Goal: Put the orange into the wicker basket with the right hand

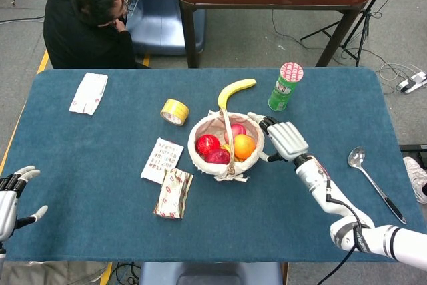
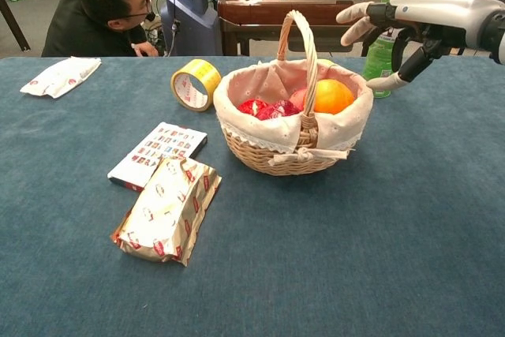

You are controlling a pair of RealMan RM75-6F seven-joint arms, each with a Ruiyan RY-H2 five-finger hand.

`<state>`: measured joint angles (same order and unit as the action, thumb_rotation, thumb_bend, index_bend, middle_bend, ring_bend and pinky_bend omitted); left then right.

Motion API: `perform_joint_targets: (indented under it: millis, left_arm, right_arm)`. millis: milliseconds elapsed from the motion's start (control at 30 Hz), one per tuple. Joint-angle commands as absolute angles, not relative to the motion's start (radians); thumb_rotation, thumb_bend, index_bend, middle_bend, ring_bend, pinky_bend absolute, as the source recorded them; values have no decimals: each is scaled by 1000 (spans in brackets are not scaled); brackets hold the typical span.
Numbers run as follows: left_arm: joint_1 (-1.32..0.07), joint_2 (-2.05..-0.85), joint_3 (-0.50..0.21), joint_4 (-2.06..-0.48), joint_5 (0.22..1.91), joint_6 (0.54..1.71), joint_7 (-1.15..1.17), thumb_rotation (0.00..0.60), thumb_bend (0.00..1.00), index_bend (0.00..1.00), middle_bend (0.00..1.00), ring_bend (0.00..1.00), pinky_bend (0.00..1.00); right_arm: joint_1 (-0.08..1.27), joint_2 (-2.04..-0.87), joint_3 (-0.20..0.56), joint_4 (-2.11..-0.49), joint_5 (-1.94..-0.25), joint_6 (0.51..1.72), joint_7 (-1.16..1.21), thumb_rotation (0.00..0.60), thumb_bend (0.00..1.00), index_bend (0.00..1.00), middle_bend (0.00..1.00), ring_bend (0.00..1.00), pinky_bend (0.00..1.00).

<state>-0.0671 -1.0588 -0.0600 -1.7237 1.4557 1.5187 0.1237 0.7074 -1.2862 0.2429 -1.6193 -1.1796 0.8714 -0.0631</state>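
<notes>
The orange (image 1: 243,146) (image 2: 332,96) lies inside the wicker basket (image 1: 202,160) (image 2: 260,154), on its right side beside red and pink fruit. My right hand (image 1: 283,139) (image 2: 392,25) hovers just right of the basket rim, fingers spread, holding nothing. My left hand (image 1: 12,195) hangs open off the table's near left edge, seen only in the head view.
A banana (image 1: 236,91), a green can (image 1: 285,86) (image 2: 383,53) and a yellow tape roll (image 1: 175,111) (image 2: 195,83) lie behind the basket. A card box (image 2: 157,154) and snack packet (image 2: 167,209) sit left of it. A spoon (image 1: 373,181) lies far right. A person (image 1: 90,18) crouches behind the table.
</notes>
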Motion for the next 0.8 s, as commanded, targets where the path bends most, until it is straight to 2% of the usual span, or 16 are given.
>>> perform_joint_targets:
  millis: [33,333,800]
  left_arm:
    - [-68,-1059,-61,-1724,1455,1517,123,600,171,302,218,244,226]
    - [-65,-1056,-61,-1721,1451,1518,113,600,171,303,218,244,227]
    - [-82,-1064,-67,-1712,1452,1497,116,600,171,303,218,244,226]
  right_arm:
    - [706,-1290,241,-1614,-1190,885,-58,600,292,3,69,91,378]
    - [637,-1222,195,-1643,-1234,971,-62,600,291,0,58,81,362]
    - [361,-1094,62,-1692,-1350,1296,-52,600,292,0,94,94,362]
